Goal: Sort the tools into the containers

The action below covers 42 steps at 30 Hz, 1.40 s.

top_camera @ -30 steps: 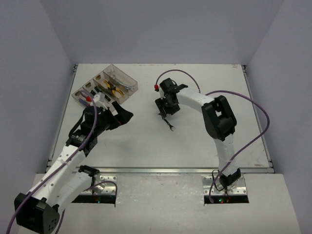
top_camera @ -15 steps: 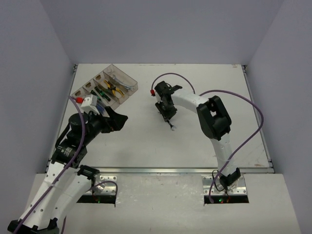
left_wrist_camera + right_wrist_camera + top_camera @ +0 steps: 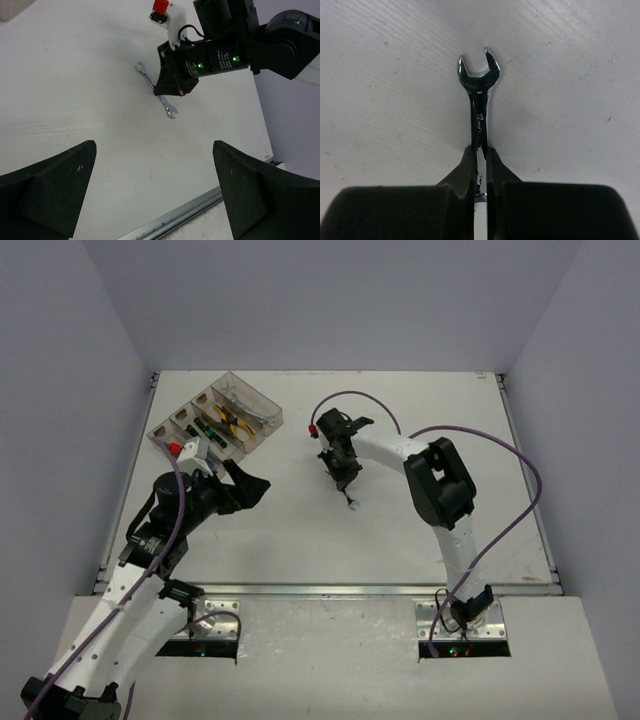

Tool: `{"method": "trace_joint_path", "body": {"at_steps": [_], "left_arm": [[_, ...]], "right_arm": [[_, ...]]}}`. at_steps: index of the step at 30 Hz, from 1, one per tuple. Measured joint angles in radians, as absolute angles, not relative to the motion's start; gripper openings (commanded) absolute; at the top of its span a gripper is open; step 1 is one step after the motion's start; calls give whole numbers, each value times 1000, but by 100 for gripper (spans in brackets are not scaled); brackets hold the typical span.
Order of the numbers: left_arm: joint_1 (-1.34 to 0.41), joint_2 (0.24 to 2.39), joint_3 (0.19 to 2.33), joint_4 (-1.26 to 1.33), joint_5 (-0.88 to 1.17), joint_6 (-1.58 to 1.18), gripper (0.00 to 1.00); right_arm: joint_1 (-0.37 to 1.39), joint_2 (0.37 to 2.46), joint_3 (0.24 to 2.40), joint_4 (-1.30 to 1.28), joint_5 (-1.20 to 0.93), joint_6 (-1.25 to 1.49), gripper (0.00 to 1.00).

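Nearest to us in the top view, the left gripper [image 3: 246,486] hangs over the left part of the table [image 3: 300,540]. From above it is only a dark shape. Its own camera shows more: the two black fingers [image 3: 50,185] stand wide apart, released, with only bare table between them.

Further in, near the middle of the table, the right gripper [image 3: 345,478] points down at the wrench [image 3: 478,100]. In the top view the wrench is only a thin bright speck under the gripper, and we cannot tell there whether it is gripped. The right wrist camera settles this: the two fingertips [image 3: 467,165] are pressed onto the silver shaft from both sides, and the open-ended head sticks out beyond them, with the marking 12 on the shaft. The left wrist camera looks at the same spot from the side. There we see both ends of the wrench, one on each side of the gripper, which stands across its middle. The wrench seems to lie low on the table surface.

Farthest, at the far left of the table, stand the four joined clear bins [image 3: 262,412], set at an angle. Only the top view shows their contents. We see yellow-handled pliers [image 3: 237,425] in one bin and a green-handled screwdriver [image 3: 207,428] in the bin beside it. What lies in the other bins is too small for us to tell.
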State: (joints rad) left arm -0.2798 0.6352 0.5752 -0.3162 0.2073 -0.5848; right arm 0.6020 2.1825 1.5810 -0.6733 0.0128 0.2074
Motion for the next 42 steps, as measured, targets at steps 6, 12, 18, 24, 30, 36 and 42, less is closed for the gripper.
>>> {"method": "trace_joint_path", "body": {"at_steps": [6,12,18,24,30,36,42], "left_arm": [[-280,768,422,-49,308,-729,100],[-302,935,301,307,361,-890,100],[-396,1103,296,598,347,-996,97],[-501,1246,363,672,272,-1035,87],[-545,1321,450,682,197,-1048,61],[-585,1395,502,689,165,-1053,24],[-615,1420,516,701,157,-1063,0]], "right_arm": [[589,2027,1372,-625,-84,274,0],[587,1804,1244,-569,-163,321,0],[594,1642,1173,-498,-227,353,0],[635,1547,1109,-472,-251,380,0],[677,1498,1105,-450,-262,393,0],[698,1491,1102,-433,-266,405,0],[704,1488,1100,-428,-250,421,0]]}}
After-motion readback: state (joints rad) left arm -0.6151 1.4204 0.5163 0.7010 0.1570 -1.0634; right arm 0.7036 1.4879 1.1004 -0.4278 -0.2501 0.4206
